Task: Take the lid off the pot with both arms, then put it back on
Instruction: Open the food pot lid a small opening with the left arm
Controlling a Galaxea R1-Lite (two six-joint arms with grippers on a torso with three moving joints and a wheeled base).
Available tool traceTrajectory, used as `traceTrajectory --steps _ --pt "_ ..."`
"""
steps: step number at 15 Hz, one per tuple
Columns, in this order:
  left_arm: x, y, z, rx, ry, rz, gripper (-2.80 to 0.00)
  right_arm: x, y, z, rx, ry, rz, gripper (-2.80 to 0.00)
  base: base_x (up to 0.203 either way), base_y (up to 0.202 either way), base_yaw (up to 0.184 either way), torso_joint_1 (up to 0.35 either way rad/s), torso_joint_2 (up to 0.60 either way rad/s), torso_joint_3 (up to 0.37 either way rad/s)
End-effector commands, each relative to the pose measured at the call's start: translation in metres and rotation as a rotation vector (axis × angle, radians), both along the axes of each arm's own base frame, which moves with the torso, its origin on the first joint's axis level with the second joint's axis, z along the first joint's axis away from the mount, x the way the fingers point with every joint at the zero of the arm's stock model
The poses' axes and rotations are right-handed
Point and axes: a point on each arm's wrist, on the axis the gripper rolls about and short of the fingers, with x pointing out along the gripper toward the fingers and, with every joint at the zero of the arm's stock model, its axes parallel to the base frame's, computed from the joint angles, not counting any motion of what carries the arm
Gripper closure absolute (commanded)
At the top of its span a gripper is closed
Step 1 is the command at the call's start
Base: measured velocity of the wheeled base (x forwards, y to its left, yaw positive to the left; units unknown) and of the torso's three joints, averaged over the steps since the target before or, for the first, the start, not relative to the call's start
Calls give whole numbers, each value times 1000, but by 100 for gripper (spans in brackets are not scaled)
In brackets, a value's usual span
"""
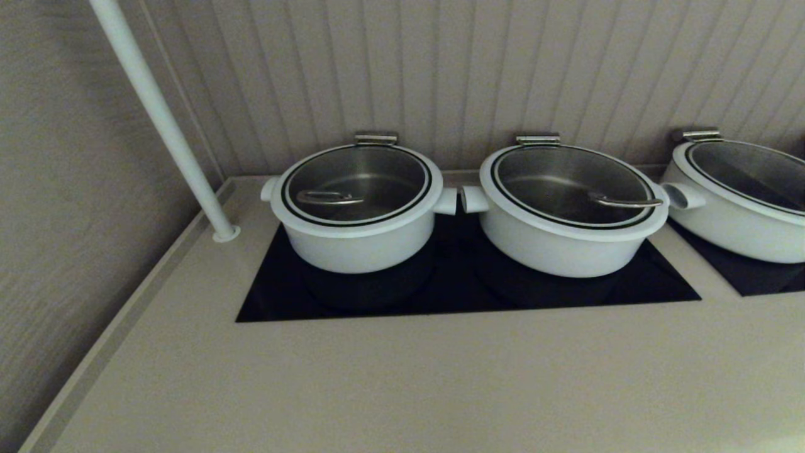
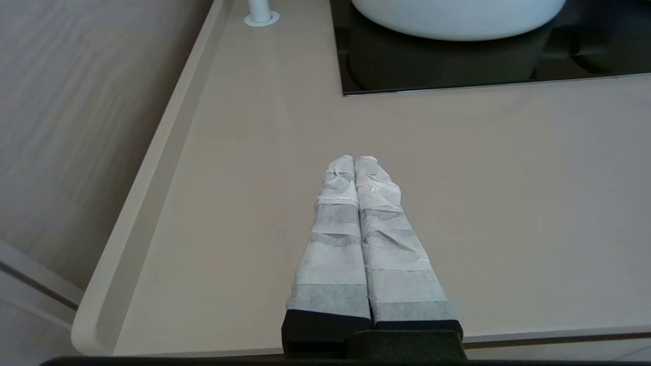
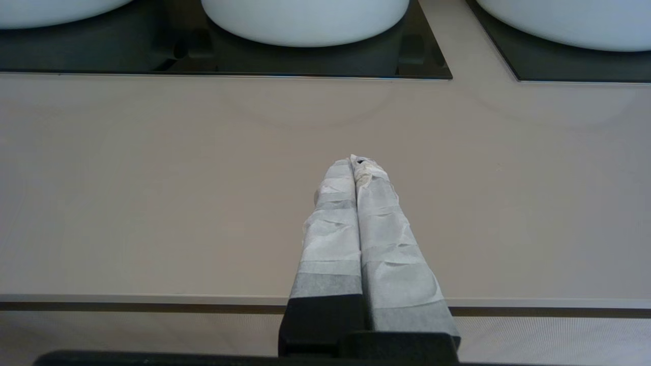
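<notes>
We see the left gripper (image 2: 354, 158) with taped fingers pressed together, holding nothing, low centre of its wrist frame over bare counter (image 2: 508, 203); right gripper (image 3: 354, 160) likewise pressed together and empty; neither arm shows in the head frame, so we judge both parked short of the work; the lid (image 1: 356, 184) sits on the pot (image 1: 356, 242), left of centre, on the black hob (image 1: 465, 292); wider pot (image 1: 569, 242) beside it; no readable writing anywhere.

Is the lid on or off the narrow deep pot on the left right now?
On. The lid sits flat and centred on the pot, its black ring level with the rim and its steel loop handle on top.
</notes>
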Motion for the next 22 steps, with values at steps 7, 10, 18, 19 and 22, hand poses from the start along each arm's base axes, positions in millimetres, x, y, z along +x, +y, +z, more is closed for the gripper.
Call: traceTrajectory --steps 7,10,18,19,22 --pt "0 0 0 106 -2 -15 0 0 0 0 -1 1 0 0 0 0 0 0 0 0" --pt "-4 -1 11 203 -37 -45 0 0 0 0 -1 1 2 0 0 0 0 0 0 0" --pt "-12 -3 65 207 93 -150 0 0 0 0 -1 1 -1 0 0 0 0 0 0 0" --pt "-9 -3 75 206 100 -175 0 0 0 0 -1 1 0 0 0 0 0 0 0 0" --pt "2 -5 92 216 129 -271 0 0 0 0 -1 1 2 0 0 0 0 0 0 0"
